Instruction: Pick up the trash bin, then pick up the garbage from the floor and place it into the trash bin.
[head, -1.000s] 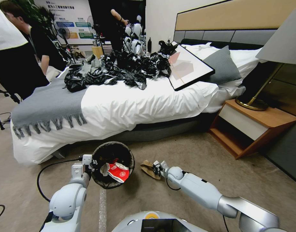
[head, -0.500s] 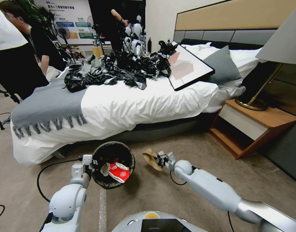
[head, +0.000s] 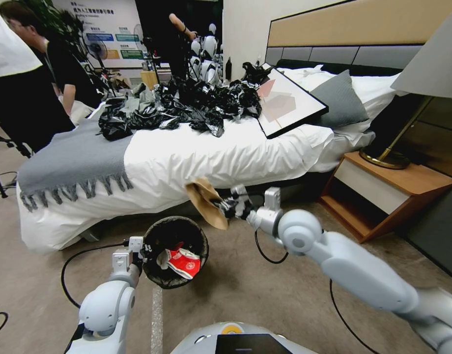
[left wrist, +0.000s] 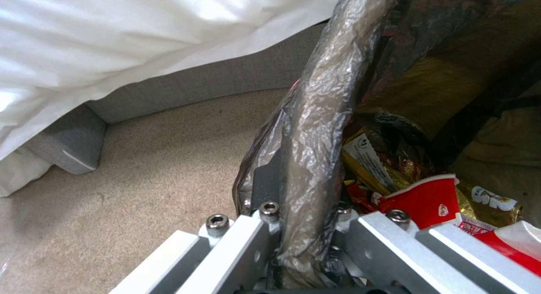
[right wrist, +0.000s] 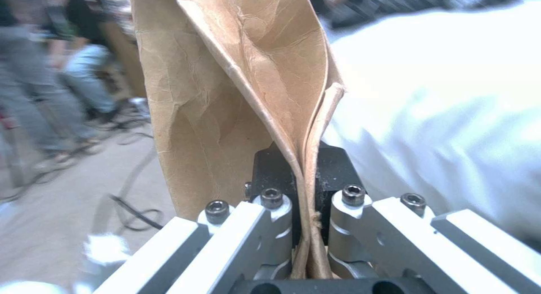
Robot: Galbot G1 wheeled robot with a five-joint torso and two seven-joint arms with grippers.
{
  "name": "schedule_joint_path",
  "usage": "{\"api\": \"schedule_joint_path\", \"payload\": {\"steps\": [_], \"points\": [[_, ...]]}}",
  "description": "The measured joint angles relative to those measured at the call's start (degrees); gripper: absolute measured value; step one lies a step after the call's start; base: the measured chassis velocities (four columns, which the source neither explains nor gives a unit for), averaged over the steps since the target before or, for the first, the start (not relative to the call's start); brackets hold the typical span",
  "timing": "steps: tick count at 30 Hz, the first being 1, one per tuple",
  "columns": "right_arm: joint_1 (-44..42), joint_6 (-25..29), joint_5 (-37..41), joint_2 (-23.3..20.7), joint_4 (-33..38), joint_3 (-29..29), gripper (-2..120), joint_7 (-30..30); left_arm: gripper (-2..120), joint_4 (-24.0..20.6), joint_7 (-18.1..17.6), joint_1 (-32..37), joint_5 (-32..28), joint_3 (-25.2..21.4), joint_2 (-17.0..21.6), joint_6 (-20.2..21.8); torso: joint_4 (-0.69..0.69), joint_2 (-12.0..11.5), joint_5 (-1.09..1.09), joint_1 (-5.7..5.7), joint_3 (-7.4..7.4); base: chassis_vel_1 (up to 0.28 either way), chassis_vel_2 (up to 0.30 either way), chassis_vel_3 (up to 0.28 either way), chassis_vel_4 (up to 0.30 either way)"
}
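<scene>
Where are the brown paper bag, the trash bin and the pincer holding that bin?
brown paper bag [head: 205, 200]: head view, its flat middle.
trash bin [head: 159, 277]: head view, its near liner-covered rim.
left pincer [left wrist: 304, 226]: left wrist view, at the clamped rim.

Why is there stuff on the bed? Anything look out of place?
Yes: a heap of shiny black plastic bags lies across the bed, and a framed picture rests tilted on the covers beside a grey pillow.
</scene>
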Motion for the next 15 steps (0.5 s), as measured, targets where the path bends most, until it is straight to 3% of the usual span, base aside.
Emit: {"api": "schedule_joint_path", "payload": {"steps": [6, 15], "points": [[6.17, -0.16, 2.79, 4.15, -1.4, -4.75, 1, -0.37, 0, 0.98, 0.01, -0.24, 0.12, -0.16, -0.35, 0.0, -0.02, 0.0, 0.0, 0.0, 0.0, 0.0, 0.0, 0.0, 0.0], [5.84, -0.37, 0.48, 6.53, -4.33, -11.21, 1, -0.68, 0, 1.28, 0.01, -0.33, 0.27, -0.23, -0.54, 0.0, -0.01, 0.0, 0.0, 0.0, 0.0, 0.0, 0.0, 0.0, 0.0]]}}
